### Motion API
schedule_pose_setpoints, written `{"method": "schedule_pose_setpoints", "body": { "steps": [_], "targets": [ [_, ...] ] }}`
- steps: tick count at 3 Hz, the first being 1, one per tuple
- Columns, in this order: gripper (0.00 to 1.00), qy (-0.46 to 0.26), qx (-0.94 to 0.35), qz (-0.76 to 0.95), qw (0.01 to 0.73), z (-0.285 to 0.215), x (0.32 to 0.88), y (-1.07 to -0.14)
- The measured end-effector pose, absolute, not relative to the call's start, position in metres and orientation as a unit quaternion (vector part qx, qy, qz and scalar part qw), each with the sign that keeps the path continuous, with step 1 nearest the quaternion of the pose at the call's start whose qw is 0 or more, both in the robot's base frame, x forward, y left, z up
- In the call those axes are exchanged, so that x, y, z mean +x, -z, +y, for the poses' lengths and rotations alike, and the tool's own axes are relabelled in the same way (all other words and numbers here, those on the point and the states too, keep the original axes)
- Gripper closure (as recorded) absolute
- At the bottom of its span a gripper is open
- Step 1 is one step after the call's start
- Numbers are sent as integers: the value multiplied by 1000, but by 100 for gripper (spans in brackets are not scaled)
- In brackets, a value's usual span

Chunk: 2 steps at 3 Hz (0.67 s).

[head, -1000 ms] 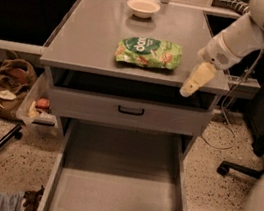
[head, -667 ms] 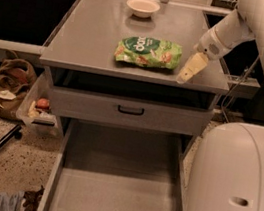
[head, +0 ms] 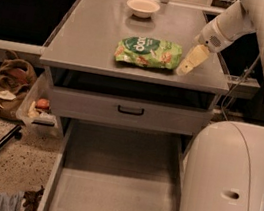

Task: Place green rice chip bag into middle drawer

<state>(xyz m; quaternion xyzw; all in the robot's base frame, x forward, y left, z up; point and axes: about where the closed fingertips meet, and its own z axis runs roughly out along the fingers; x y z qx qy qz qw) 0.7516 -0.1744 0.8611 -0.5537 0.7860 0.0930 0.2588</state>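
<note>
The green rice chip bag (head: pixel 148 52) lies flat on the grey cabinet top (head: pixel 93 35), near its front edge. My gripper (head: pixel 186 66) hangs tilted down on the white arm, just right of the bag's right end, close to the cabinet top and at most just touching the bag. The middle drawer (head: pixel 113 195) is pulled out wide below, a grey tray with low side walls and a bare floor. It holds nothing.
A shut drawer front with a black handle (head: pixel 131 110) sits above the open tray. A small pale bowl (head: pixel 142 7) stands at the back of the top. My white body (head: pixel 229 185) fills the right foreground. Bags and a plastic bin (head: pixel 39 111) lie left on the floor.
My gripper has moved left from the cabinet's front edge to the bag's right end. My white body has come further into view at the right. The bag has not moved.
</note>
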Motion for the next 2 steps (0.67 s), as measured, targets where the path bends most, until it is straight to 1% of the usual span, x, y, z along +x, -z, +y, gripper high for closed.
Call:
{"method": "schedule_pose_setpoints", "body": {
  "steps": [2],
  "targets": [
    [0,-113,-582,767,245,-145,750,-854]
  ]
}}
